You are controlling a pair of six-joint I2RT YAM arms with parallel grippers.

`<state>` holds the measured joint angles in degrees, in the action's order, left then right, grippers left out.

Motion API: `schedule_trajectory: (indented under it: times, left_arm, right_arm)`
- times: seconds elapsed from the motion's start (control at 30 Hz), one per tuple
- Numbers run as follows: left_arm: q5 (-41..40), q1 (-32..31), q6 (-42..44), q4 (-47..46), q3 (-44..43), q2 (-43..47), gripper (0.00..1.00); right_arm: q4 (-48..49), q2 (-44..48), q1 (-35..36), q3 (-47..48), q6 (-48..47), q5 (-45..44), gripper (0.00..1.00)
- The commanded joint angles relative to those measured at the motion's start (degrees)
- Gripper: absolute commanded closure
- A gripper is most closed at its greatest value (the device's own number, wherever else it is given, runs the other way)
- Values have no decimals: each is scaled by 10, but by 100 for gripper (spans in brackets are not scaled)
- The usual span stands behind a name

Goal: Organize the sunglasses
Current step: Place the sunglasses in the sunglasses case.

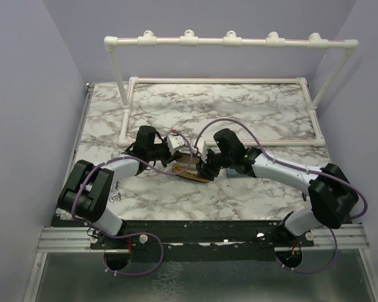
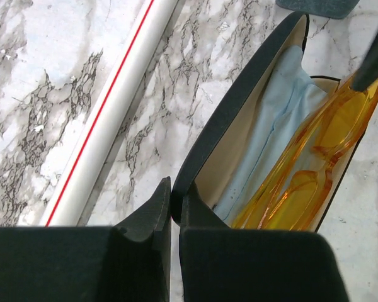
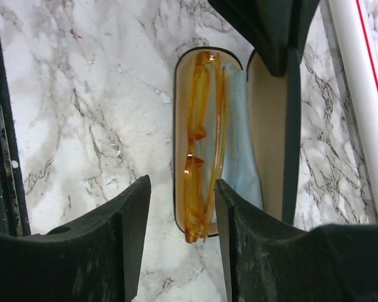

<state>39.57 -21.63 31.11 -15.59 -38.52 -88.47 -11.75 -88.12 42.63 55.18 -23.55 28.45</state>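
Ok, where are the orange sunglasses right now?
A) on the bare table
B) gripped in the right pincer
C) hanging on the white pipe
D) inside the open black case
D: the orange sunglasses lie in the open black case beside a blue cloth, with the right pincer open above them.

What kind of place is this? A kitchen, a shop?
Most likely a robotics test booth: plain lilac walls close in a marble-patterned table, a white pipe frame stands at its back, and two robot arms sit at a metal rail.

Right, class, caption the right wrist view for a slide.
Open right gripper over orange sunglasses lying in their open case.
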Motion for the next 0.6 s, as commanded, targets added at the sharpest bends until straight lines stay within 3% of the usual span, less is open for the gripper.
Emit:
schedule_trajectory:
  times: [0.0, 0.23, 0.57]
  left_arm:
    - [5, -3, 17, 34, -17, 10, 100]
    - [12, -3, 19, 36, -21, 7, 100]
    - [13, -4, 19, 37, -21, 7, 100]
  right_arm:
    - [162, 65, 29, -90, 9, -57, 52]
    - [285, 90, 86, -192, -22, -197, 57]
    - [302, 43, 86, -183, -53, -206, 61]
